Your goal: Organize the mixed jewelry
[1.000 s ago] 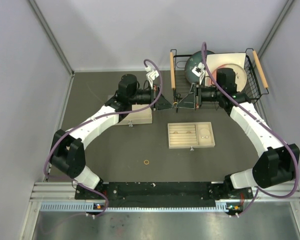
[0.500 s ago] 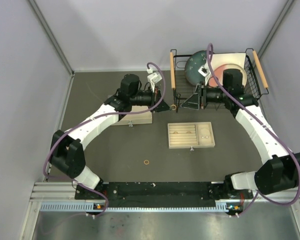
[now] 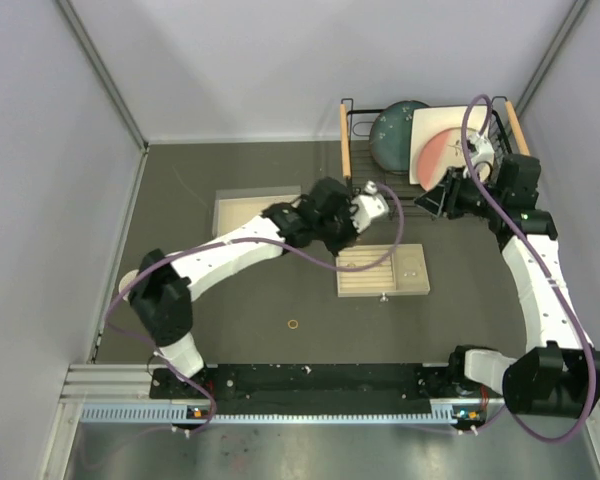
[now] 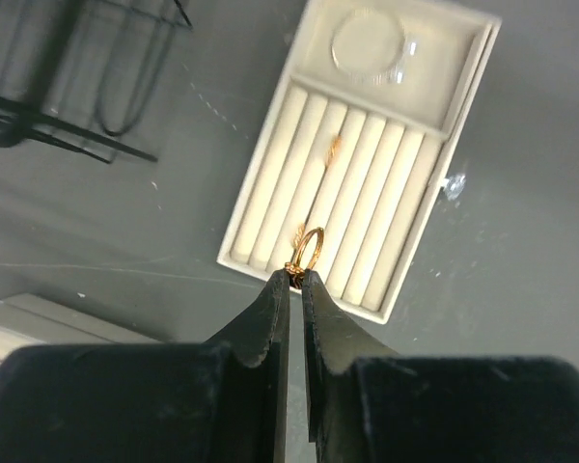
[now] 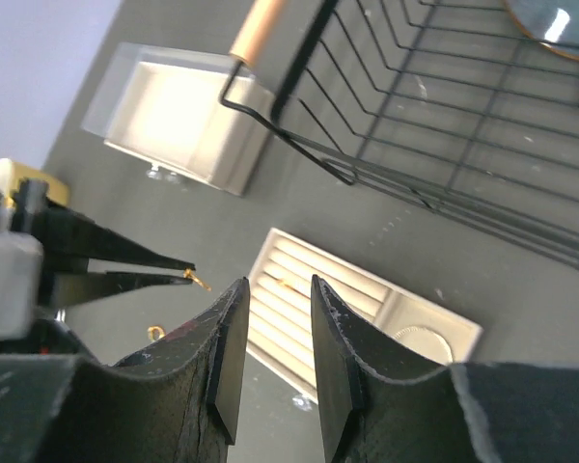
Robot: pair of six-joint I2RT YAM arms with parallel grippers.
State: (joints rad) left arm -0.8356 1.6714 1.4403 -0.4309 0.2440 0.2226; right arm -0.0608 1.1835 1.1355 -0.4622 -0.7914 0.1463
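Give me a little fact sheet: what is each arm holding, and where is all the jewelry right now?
Left gripper: shut on the held gold ring, above the slotted jewelry tray
Right gripper: open, empty, near the wire basket
Tray slots: at least one tucked gold ring
Tray open compartment: silver bracelet hoop
Table: one loose gold ring, near the arm bases

A slotted tray (image 3: 380, 292) lies on the dark table (image 3: 230, 300). A beige box (image 3: 242, 210) sits well apart, left and farther back. Behind, a wire rack (image 3: 344, 130) holds a green dish (image 3: 390, 135) and a white-pink plate (image 3: 440, 145).
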